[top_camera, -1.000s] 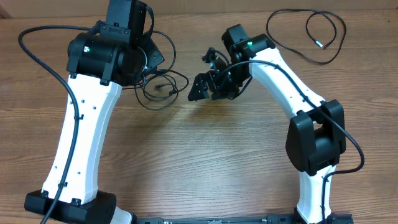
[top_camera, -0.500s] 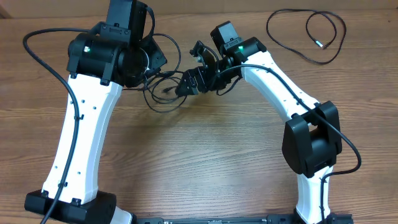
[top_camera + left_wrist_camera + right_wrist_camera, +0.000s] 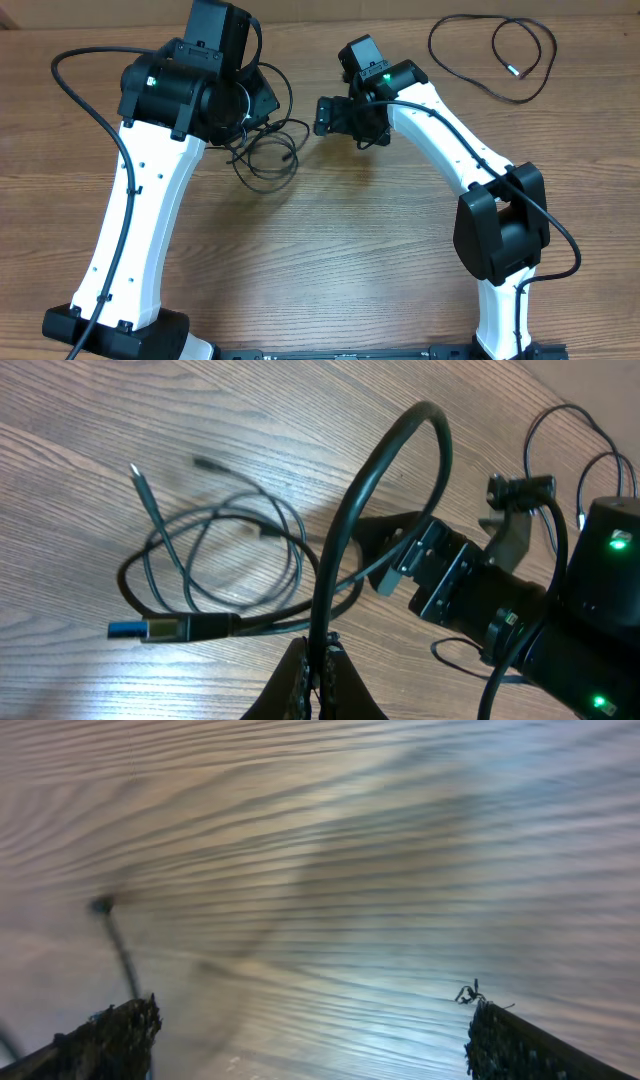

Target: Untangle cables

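Right over the tangle (image 3: 265, 150) of black cables, we see the left arm (image 3: 140, 200) rising from its base at the near edge and bending at the wrist, so that the left gripper (image 3: 318, 670) hangs just above the loops. Its fingers are clenched on 1 held cord (image 3: 385, 450), a thicker black one that rises from between them in a tall arch and drops back toward the tangle.

Just to the right of the tangle, the right arm (image 3: 450, 130) slants in from its own base with the elbow high, and the right gripper (image 3: 330, 112) faces the loops side-on. Its 2 fingertips (image 3: 110, 1040) stand wide apart with only blurred wooden table (image 3: 330, 870) between them, so it grasps nothing.

Within the tangle, the left wrist view shows several overlapping rings hanging in the air from the left gripper. A blue-tipped USB plug (image 3: 140, 630) hangs lengthwise along the near side of the rings, its tip toward the left of that view. A thin metal-tipped end (image 3: 135, 472) sticks out of the far side, slanting up and left.

Well apart from the tangle, beyond the right arm, 1 loose cable (image 3: 495, 55) lies in open curves on the table
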Motion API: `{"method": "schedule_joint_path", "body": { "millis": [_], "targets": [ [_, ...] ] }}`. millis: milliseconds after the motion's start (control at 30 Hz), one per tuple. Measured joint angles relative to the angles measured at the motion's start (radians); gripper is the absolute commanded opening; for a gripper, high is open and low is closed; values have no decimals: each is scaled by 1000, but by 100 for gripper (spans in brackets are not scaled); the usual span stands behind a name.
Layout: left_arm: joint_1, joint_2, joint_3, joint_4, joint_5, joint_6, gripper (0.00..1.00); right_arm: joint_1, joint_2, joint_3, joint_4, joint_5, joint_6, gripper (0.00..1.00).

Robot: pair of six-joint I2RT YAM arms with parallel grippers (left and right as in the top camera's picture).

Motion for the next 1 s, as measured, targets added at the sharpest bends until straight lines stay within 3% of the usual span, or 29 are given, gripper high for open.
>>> {"method": "schedule_joint_path", "body": {
  "millis": [200,700,867,1000],
  "targets": [
    [0,0,0,10,-1,0,4,0,0,0,-31,18,45,100],
    [8,0,0,49,-271,-171,4,0,0,0,-73,-397,-211,100],
    [9,13,0,50,-211,-209,4,2,0,0,-11,-546,-239,100],
    [10,38,0,50,-121,-244,4,8,0,0,42,-564,-180,100]
  ]
}}
